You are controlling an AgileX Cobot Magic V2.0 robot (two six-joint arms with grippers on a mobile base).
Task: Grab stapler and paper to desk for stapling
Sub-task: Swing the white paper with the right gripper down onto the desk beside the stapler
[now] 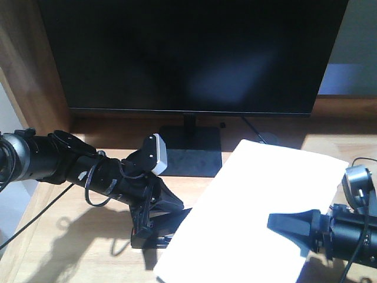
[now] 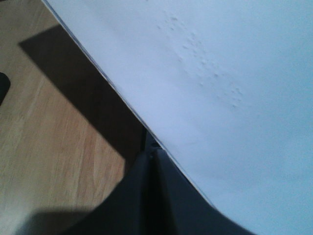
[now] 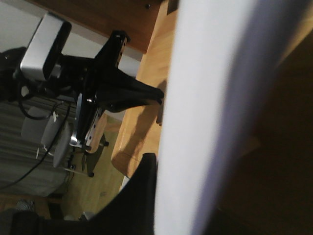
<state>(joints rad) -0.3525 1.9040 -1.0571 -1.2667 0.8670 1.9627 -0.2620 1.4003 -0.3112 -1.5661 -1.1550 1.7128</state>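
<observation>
The paper (image 1: 259,206) is a large white sheet held tilted above the desk (image 1: 70,247), in front of the monitor. My right gripper (image 1: 274,223) is shut on the paper's right side, one dark finger lying on top. In the right wrist view the paper (image 3: 205,122) runs past that gripper (image 3: 151,161). My left gripper (image 1: 179,212) is shut, its tips against the paper's left edge. In the left wrist view the paper (image 2: 220,73) lies over one side of that gripper (image 2: 151,151), not in the seam between its fingers. The stapler lies on the desk by my left gripper, partly behind the paper.
A black monitor (image 1: 188,53) on a square stand (image 1: 188,150) fills the back of the desk. A cable (image 1: 259,132) runs behind the paper. A wooden side panel (image 1: 29,65) rises at the left. The desk's front edge (image 3: 122,161) drops to the floor.
</observation>
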